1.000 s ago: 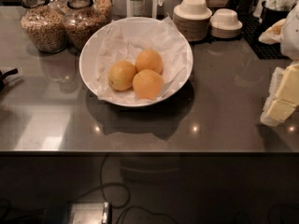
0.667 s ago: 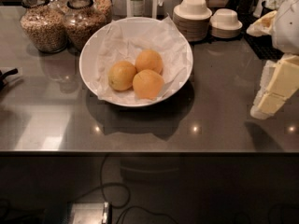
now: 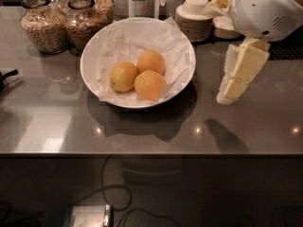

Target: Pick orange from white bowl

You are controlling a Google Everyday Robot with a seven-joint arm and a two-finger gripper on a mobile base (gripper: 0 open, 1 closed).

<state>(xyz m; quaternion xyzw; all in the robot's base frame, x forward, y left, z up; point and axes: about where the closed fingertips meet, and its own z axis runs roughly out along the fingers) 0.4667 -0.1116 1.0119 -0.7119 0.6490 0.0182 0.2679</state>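
The white bowl (image 3: 185, 46) sits at the middle of the grey counter, lined with crumpled white paper. Three round fruits lie in it. The deep-orange orange (image 3: 150, 85) is at the front, a second orange one (image 3: 151, 61) sits behind it, and a paler, yellower one (image 3: 123, 76) lies to the left. My gripper (image 3: 227, 97) hangs from the white arm head (image 3: 270, 8) at the right. It points down well above the counter, to the right of the bowl and apart from it. It holds nothing that I can see.
At least three glass jars of grain (image 3: 45, 25) stand at the back left. Stacked plates with upside-down white cups (image 3: 195, 15) stand at the back right, close to the arm. The counter's front edge (image 3: 142, 154) runs below the bowl, with cables on the floor under it.
The arm and gripper have come in from the right edge, moving left toward the bowl. The bowl and fruits have not moved.
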